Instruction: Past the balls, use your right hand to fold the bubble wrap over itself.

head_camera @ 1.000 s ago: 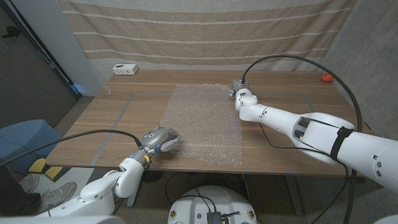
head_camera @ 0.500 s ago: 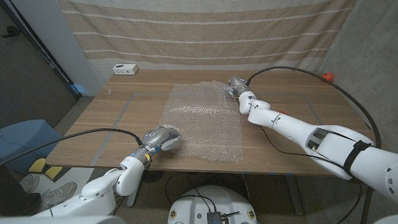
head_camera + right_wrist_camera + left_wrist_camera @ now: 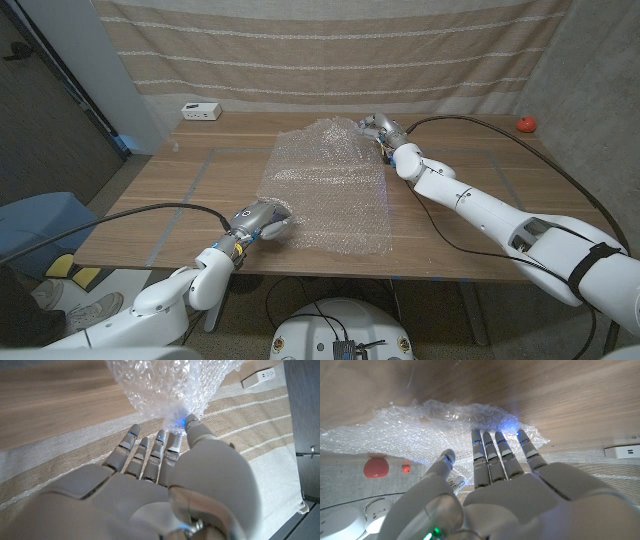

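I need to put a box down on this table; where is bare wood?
Bare wood lies left of the bubble wrap, up to the white box, and right of it, under the right arm. The middle is covered, with the left hand on its near corner.

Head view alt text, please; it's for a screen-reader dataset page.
The right hand lifts the far corner of a bubble wrap sheet spread on a wooden table, while the left hand rests on its near corner. A white box and a red ball sit at the far edge.
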